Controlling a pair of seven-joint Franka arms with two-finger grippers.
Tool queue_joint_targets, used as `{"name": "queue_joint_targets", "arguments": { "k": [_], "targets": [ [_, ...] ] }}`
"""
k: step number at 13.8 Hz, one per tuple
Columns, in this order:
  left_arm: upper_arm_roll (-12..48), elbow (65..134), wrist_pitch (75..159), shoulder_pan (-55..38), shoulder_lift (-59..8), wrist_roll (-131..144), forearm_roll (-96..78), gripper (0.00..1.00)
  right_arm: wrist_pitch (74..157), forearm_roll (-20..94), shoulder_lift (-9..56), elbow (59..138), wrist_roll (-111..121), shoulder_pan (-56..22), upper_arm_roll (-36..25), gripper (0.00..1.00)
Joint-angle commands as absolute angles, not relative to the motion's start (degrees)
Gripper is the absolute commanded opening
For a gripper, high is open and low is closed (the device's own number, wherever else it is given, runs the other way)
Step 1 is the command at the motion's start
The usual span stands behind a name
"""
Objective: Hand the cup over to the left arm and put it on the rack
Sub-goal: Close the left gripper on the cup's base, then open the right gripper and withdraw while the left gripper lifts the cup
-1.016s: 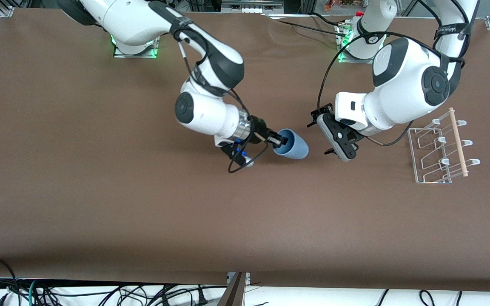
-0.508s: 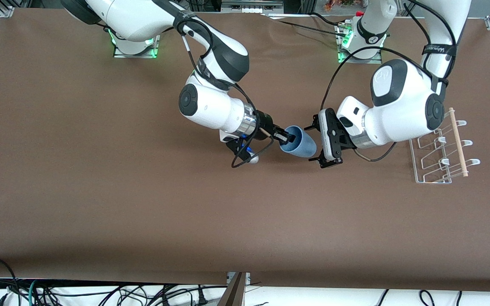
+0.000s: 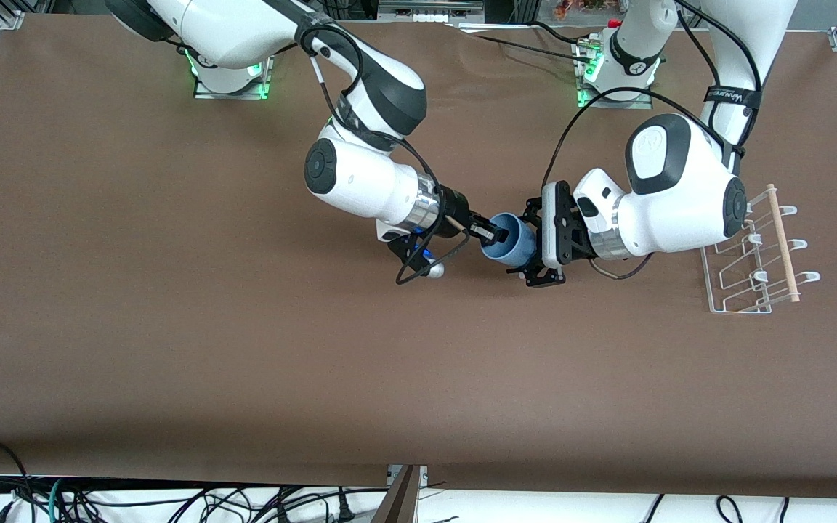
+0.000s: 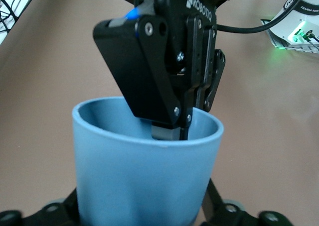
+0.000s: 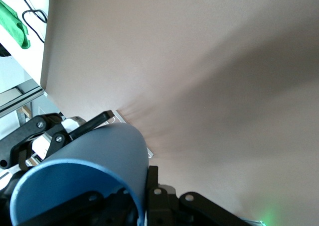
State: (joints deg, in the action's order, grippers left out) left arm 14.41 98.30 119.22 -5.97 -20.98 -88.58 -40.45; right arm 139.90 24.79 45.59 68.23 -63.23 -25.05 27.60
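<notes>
cup (image 3: pixel 509 240): smooth tapered blue plastic, frame centre | right gripper (image 3: pixel 487 232): jaws pinch rim | left gripper (image 3: pixel 535 243): jaws spread around base | rack (image 3: pixel 749 254): white wire, centre right

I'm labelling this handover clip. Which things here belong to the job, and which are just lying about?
Part of the job:
- cup, held in the air over the table's middle by the right gripper, which pinches its rim
- left gripper, fingers open around the cup's base
- rack, toward the left arm's end of the table

Just lying about:
- nothing else lies on the brown table

Left claw (image 3: pixel 531 243) now around cup (image 3: pixel 509 238).
</notes>
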Motion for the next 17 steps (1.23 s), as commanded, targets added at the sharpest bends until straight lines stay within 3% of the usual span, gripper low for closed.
{"name": "queue_joint_targets", "arguments": {
  "k": [1,2,4,6,9,17],
  "targets": [
    [14.5,97.4,118.3,-5.9,-21.2,-90.9,-41.9,0.07,139.9,25.9,46.0,66.7,-64.1,-25.1,27.7,0.08],
    [14.4,97.2,117.7,-5.9,-21.1,-90.8,-41.9,0.03,139.9,25.8,45.9,66.7,-64.2,-25.0,27.7,0.19],
    [14.4,97.1,117.3,-5.5,-20.9,-90.8,-41.6,0.02,139.9,25.9,45.8,66.7,-64.2,-24.8,27.7,0.39],
    [14.4,96.8,115.9,-5.3,-20.9,-90.6,-41.4,0.02,139.7,25.8,45.4,66.7,-64.9,-24.6,27.5,0.83],
    [13.7,95.6,113.8,-5.2,-20.0,-90.2,-41.0,0.0,139.1,25.8,43.6,66.7,-65.3,-22.0,27.5,0.97],
    [10.7,87.5,99.2,-5.1,-19.0,-78.8,-16.7,0.0,121.0,23.4,33.3,67.1,-64.4,-5.2,25.4,0.99]
  ]
}}
